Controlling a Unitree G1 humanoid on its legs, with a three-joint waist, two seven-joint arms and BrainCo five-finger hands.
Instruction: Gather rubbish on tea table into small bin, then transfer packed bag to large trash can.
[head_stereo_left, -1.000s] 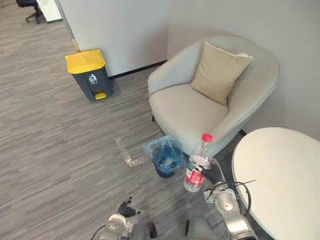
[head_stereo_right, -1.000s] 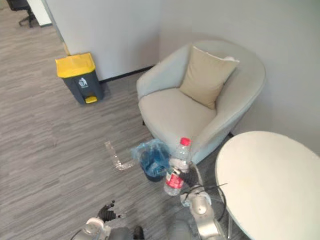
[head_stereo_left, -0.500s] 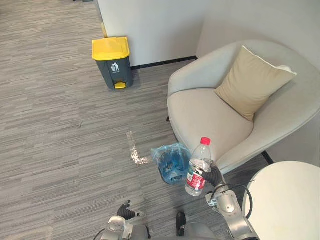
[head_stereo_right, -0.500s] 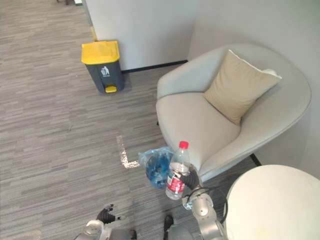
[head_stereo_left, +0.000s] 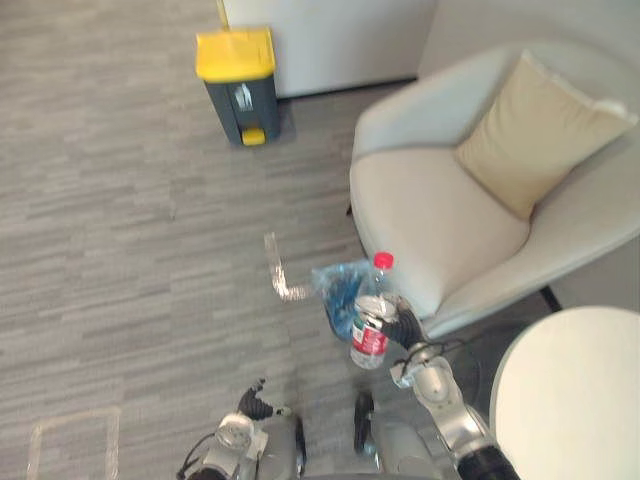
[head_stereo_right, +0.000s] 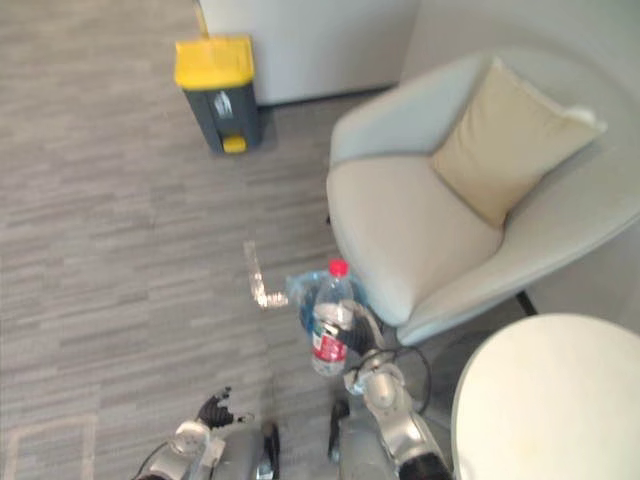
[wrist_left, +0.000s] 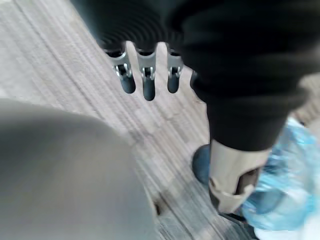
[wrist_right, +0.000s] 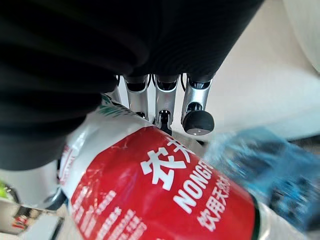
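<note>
Though half-hidden from above, right hand (wrist_right: 164, 102) clasped round bottle (wrist_right: 165, 187) up close (left hand (wrist_left: 146, 75) slack).

The armchair (head_stereo_left: 430, 210) is crowding the small bin (head_stereo_left: 333, 290) on its right, seat edge just beside its rim, and the round worktop (head_stereo_left: 570, 400) is closing off the near right. Bare floor (head_stereo_left: 130, 230) is stretching from the bin's left side up to the large trash can (head_stereo_left: 240, 80), well apart.
</note>
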